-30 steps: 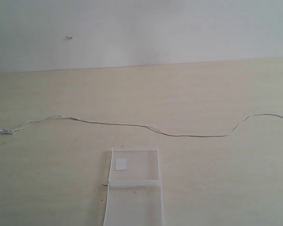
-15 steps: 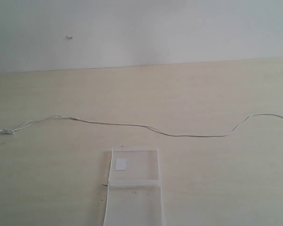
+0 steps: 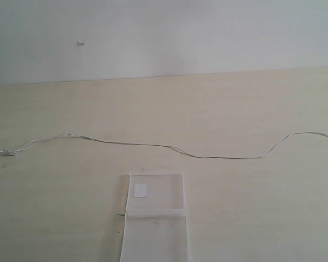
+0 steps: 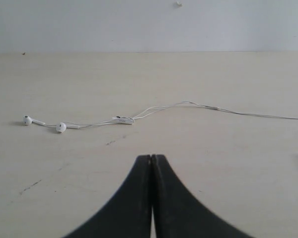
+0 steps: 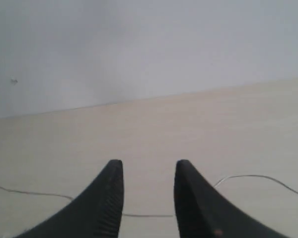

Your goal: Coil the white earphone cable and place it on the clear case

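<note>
The white earphone cable [image 3: 208,158] lies stretched in a wavy line across the pale wooden table, from the left edge to the right edge of the exterior view. Its two earbuds [image 4: 61,127] rest on the table ahead of my left gripper [image 4: 151,157], which is shut with nothing in it. My right gripper [image 5: 149,166] is open well above the table, and a stretch of the cable [image 5: 148,215] runs crosswise on the table beyond its fingers. The clear case [image 3: 164,191] lies flat at the front middle, nearer than the cable. Neither gripper shows in the exterior view.
A white wall [image 3: 164,33] stands along the table's far edge. A small white square sticker [image 3: 140,189] sits on the case, and a hinge ridge [image 3: 156,212] crosses it. A few dark specks mark the tabletop [image 4: 109,143].
</note>
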`<state>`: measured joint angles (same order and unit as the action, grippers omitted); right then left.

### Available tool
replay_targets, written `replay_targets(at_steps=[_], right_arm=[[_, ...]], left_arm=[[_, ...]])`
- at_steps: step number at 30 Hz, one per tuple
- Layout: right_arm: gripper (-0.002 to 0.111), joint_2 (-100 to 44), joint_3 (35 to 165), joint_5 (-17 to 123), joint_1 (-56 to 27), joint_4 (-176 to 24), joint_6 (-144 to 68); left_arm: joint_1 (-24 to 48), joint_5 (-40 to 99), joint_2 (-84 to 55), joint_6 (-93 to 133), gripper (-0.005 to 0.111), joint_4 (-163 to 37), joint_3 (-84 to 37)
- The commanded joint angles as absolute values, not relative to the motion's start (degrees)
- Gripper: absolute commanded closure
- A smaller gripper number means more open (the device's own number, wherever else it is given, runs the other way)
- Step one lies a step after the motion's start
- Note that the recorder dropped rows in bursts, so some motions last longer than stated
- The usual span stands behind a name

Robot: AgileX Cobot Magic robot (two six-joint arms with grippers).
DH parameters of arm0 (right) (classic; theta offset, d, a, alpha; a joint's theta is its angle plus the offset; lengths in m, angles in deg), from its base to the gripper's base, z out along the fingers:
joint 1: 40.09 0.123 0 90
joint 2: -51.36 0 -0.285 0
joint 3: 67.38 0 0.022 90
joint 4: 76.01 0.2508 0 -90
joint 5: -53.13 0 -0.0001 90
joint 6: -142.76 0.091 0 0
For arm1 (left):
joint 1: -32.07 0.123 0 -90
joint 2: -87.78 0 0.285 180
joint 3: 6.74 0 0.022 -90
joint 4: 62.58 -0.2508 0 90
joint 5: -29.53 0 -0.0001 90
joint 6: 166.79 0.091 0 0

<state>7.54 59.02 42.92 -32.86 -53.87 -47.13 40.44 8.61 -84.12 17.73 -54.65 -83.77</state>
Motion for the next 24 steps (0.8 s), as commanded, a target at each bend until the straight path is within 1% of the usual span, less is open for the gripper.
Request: replay_targets(at_steps=[1, 5, 6, 7, 8, 10, 11, 14, 16, 17, 19, 20, 21, 24], right_arm=[[0.087, 3.08, 64.19, 37.89, -33.1, -53.55, -50.71], [0.097, -3.12, 73.51, 27.87, -33.1, -53.44, -61.45], [0.102, -7.43, 79.32, 21.81, -32.61, -52.96, -67.23], [0.105, -9.73, 81.66, 19.6, -31.98, -52.67, -69.45], [0.108, -14.7, 87.47, 13.39, -30.16, -52.67, -77.56], [0.108, -22.28, 95.44, 5.11, -26.97, -52.94, -88.42], [0.108, -25.07, 97.95, 3.48, -25.66, -53.87, -89.48], [0.107, -37.68, 108.46, 0.21, -18.36, -58.86, -87.21], [0.095, -44.47, 113.88, -2.56, -13.23, -61.51, -87.19], [0.082, -48.28, 116.45, -3.23, -10.41, -65.15, -86.46], [0.063, -54.56, 119.82, -1.78, -6.05, -76.01, -78.61], [0.06, -57.55, 120.51, -0.41, -4.53, -79.88, -73.87], [0.059, -60.46, 121.25, 1.72, -2.94, -83.95, -68.9], [0.059, -66.45, 122.27, 3.71, -0.78, -90.47, -64.52]], left_arm=[[39.96, 9.15, -84.43, 17.76, 0.107, -54.66, -83.95], [39.96, 9.15, -84.43, 17.76, 0.107, -54.66, -83.95], [39.96, 9.15, -84.43, 17.76, 0.107, -54.66, -83.95], [39.96, 9.15, -84.43, 17.76, 0.107, -54.66, -83.95], [39.96, 9.15, -84.43, 17.76, 0.107, -54.66, -83.95], [39.96, 9.15, -84.43, 17.76, 0.107, -54.66, -83.95], [39.96, 9.15, -84.43, 17.76, 0.107, -54.66, -83.95], [39.96, 9.15, -84.43, 17.76, 0.107, -54.66, -83.95], [39.96, 9.15, -84.43, 17.76, 0.107, -54.66, -83.95], [39.96, 9.15, -84.43, 17.76, 0.107, -54.66, -83.95], [39.96, 9.15, -84.43, 17.76, 0.107, -54.66, -83.95], [39.96, 9.15, -84.43, 17.76, 0.107, -54.66, -83.95], [39.96, 9.15, -84.43, 17.76, 0.107, -54.66, -83.95], [39.96, 9.15, -84.43, 17.76, 0.107, -54.66, -83.95]])
